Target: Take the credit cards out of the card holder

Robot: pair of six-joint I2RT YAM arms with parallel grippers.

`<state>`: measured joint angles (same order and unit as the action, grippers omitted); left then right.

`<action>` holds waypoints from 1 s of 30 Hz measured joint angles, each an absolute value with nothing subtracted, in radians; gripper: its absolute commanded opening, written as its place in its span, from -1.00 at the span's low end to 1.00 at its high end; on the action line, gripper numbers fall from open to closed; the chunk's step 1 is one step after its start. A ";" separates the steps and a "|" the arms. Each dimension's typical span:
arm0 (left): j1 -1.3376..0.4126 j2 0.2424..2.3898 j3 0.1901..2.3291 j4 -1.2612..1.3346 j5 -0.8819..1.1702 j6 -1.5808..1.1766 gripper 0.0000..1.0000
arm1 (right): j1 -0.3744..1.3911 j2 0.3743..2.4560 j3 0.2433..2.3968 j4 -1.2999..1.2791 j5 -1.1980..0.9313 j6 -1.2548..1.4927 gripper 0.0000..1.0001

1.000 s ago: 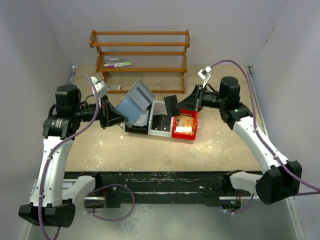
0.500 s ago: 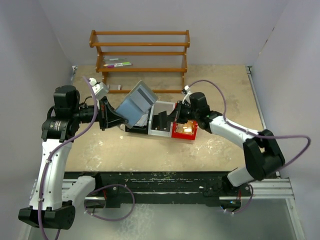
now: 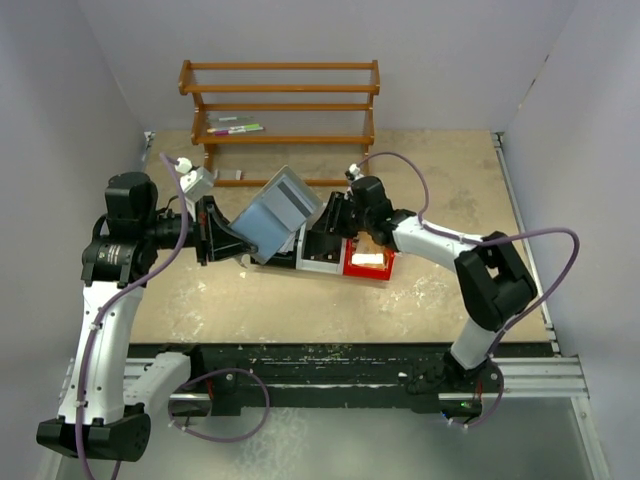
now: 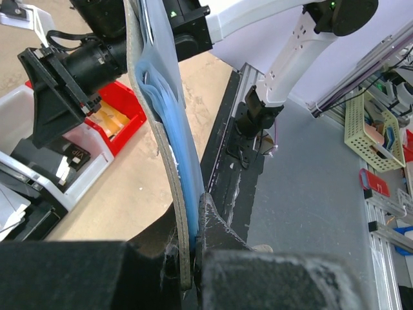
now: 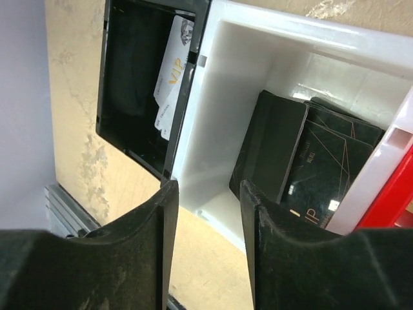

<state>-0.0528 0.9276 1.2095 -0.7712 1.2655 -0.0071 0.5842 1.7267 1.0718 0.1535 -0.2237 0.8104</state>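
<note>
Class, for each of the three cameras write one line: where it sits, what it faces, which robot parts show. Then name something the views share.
Top external: above and behind the robot, looking down on the table; left arm, right arm, card holder, row of bins.
Left wrist: looks along the left gripper, shut on the card holder's edge, toward the right arm.
Right wrist: looks down past the open right gripper into the black bin and white bin.
Shared: all three show the white bin.
</note>
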 measured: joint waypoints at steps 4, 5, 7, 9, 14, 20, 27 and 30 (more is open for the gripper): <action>-0.053 0.926 1.209 -0.771 1.285 -0.008 -1.00 | 0.584 1.678 1.100 0.072 -0.221 0.769 0.31; -0.053 0.926 1.209 -0.771 1.291 -0.008 -1.00 | 0.584 1.638 1.101 0.050 -0.227 0.754 0.39; -0.053 0.926 1.209 -0.771 1.299 -0.011 -1.00 | 0.580 1.547 1.100 0.040 -0.250 0.734 0.50; -0.053 0.926 1.209 -0.771 1.306 -0.015 -1.00 | 0.567 1.433 1.099 0.076 -0.313 0.724 0.60; -0.053 0.928 1.209 -0.764 1.319 -0.032 -1.00 | 0.469 1.208 1.071 0.394 -0.585 0.799 1.00; -0.053 0.928 1.209 -0.763 1.332 -0.046 -1.00 | 0.446 1.203 1.014 0.781 -0.788 0.962 0.99; -0.053 0.928 1.209 -0.763 1.342 -0.059 -1.00 | 0.543 1.273 1.023 0.822 -0.852 0.965 0.98; -0.053 0.928 1.209 -0.763 1.343 -0.061 -1.00 | 0.579 1.283 1.048 0.821 -0.859 0.949 0.68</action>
<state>-0.0528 0.9279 1.2095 -0.7631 1.3434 -0.0612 0.5789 1.2831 1.0485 0.8211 -0.8593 0.9485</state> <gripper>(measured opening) 0.058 0.973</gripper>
